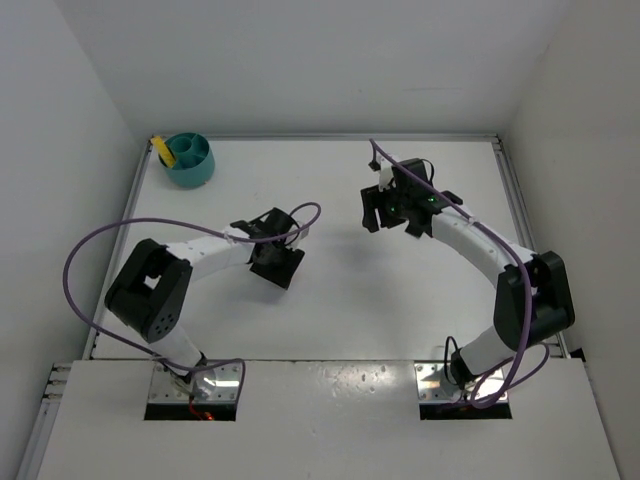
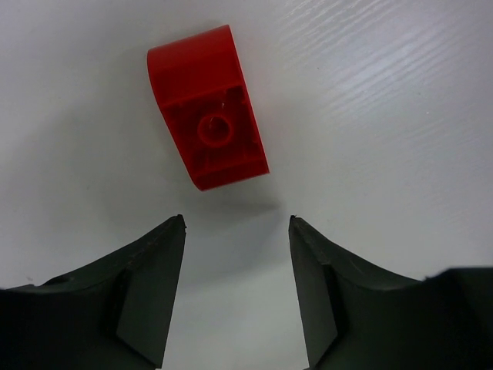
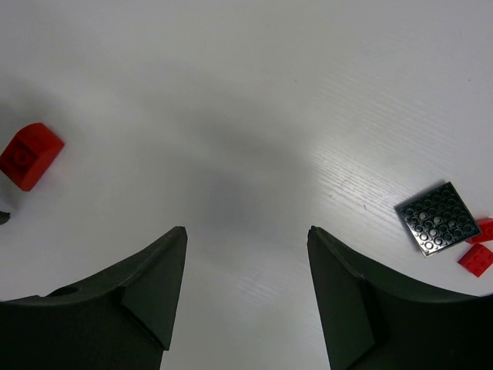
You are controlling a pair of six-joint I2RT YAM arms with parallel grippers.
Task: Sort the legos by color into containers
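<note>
**Left hand** (image 2: 237, 223): fingers are held apart, nothing is gripped, and bare table shows between them. It is poised low over the surface.
- Red lego (image 2: 208, 127): a small brick with one rounded end, laid hollow side up so that an inner tube is seen. It is placed just beyond the open fingertips, apart from both, and a soft shadow is cast beneath it.

**Right hand** (image 3: 246, 231): fingers are likewise spread and nothing is clamped. It is held over an unoccupied patch.
- Second red lego (image 3: 29, 154): seen at the far left of the right wrist view, well apart from the fingers. Whether it is the same brick as above cannot be told.
- Black lego plate (image 3: 437, 218): square and studded, laid flat at the right.
- Red pieces (image 3: 479, 248): two, set just beside the plate's outer corner and cut off by the frame edge.

**Teal bowl** (image 1: 190, 160): round and divided, set at the far left corner, well apart from both hands.
- Yellow piece (image 1: 164, 151): seen at its left rim. The compartment cannot be made out.

**Table** (image 1: 340, 300): white and matt, with a faint grain seen close up. It is edged by a metal rail (image 1: 330, 136).

**Walls** (image 1: 300, 60): plain white, enclosing the table on three sides.

**Purple cable** (image 1: 75, 255): looped along the left arm.
</note>
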